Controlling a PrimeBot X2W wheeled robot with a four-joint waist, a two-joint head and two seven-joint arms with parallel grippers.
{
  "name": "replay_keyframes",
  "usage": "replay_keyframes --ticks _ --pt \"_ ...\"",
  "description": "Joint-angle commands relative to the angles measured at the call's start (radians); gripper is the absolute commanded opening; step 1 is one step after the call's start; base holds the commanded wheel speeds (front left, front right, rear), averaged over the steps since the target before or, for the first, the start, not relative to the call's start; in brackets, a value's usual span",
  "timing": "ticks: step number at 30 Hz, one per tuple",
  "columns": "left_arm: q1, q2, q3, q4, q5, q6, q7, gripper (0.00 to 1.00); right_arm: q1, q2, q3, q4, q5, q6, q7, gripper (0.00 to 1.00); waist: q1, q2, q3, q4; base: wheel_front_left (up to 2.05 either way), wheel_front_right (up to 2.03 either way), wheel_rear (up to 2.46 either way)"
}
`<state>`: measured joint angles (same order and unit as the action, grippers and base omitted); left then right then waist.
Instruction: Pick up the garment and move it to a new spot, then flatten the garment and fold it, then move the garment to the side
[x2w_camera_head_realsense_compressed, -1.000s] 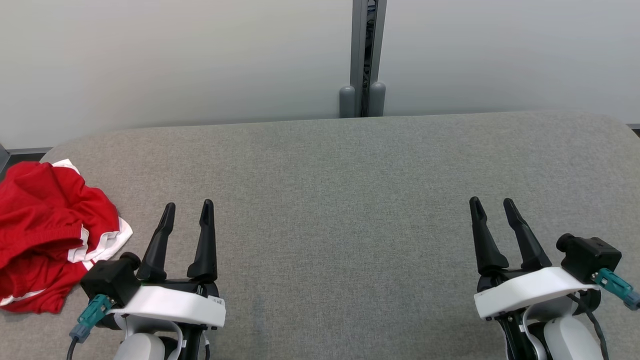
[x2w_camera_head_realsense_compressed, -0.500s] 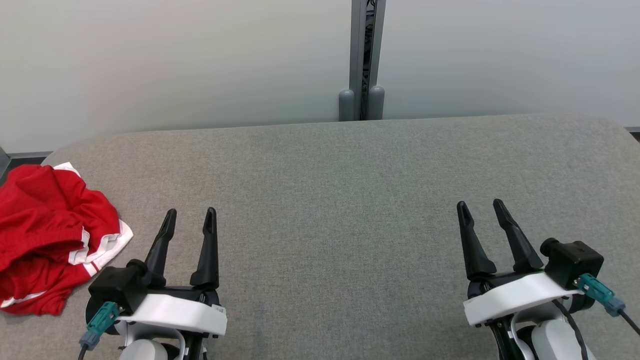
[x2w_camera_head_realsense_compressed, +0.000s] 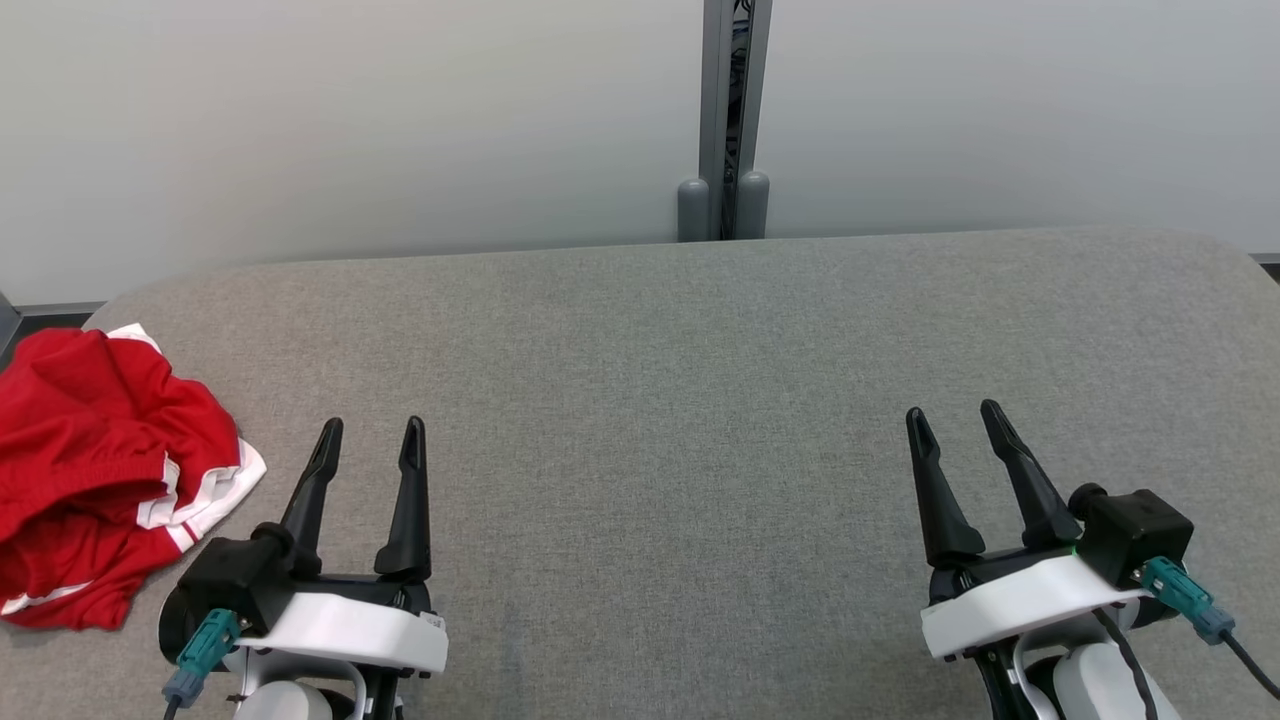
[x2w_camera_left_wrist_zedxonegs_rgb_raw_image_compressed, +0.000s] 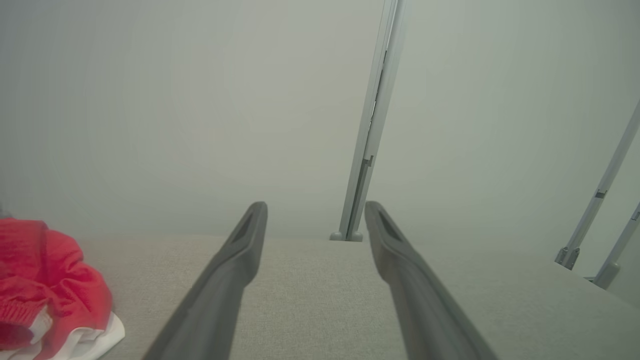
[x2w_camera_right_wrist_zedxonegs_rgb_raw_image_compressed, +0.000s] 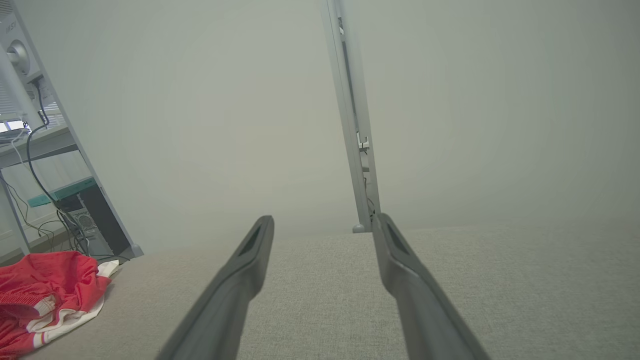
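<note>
The garment is a red piece with white trim, crumpled in a heap at the far left edge of the grey table. It also lies low at the left in the left wrist view and the right wrist view. My left gripper stands open just right of the heap, clear of it, with nothing between its fingers. Far to the right, my right gripper is open and empty over bare table. Each wrist view shows its own two dark fingers spread apart above the cloth-covered top.
A pale wall with a grey vertical post runs behind the table. In the right wrist view a desk frame with cables and a computer case stands beyond the table's left end. The table's corners are rounded.
Both grippers have drawn back a little toward the near edge, still open. The garment lies as before.
</note>
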<state>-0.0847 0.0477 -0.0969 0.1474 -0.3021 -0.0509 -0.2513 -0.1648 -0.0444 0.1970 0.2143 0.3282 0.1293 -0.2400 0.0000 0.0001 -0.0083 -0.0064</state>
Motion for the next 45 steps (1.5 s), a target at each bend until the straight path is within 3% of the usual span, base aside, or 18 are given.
replay_keyframes --ticks 1,30,45 --pt "0.008 0.004 0.005 0.000 0.018 0.007 -0.007 1.00 -0.007 -0.010 0.000 0.005 -0.019 0.002 -0.014 1.00 0.0000 -0.0001 0.001 0.000 0.00 0.00 0.00" --pt "-0.002 0.005 0.011 0.030 0.063 0.015 -0.014 1.00 -0.005 -0.010 -0.010 0.016 -0.063 0.002 -0.028 1.00 0.0000 -0.0001 0.007 0.009 0.00 0.00 0.00" --pt "0.011 0.004 0.030 0.006 0.049 0.036 -0.014 1.00 0.011 -0.010 -0.007 0.006 -0.059 0.002 -0.028 1.00 0.0000 -0.0001 0.005 0.114 0.00 0.00 0.00"
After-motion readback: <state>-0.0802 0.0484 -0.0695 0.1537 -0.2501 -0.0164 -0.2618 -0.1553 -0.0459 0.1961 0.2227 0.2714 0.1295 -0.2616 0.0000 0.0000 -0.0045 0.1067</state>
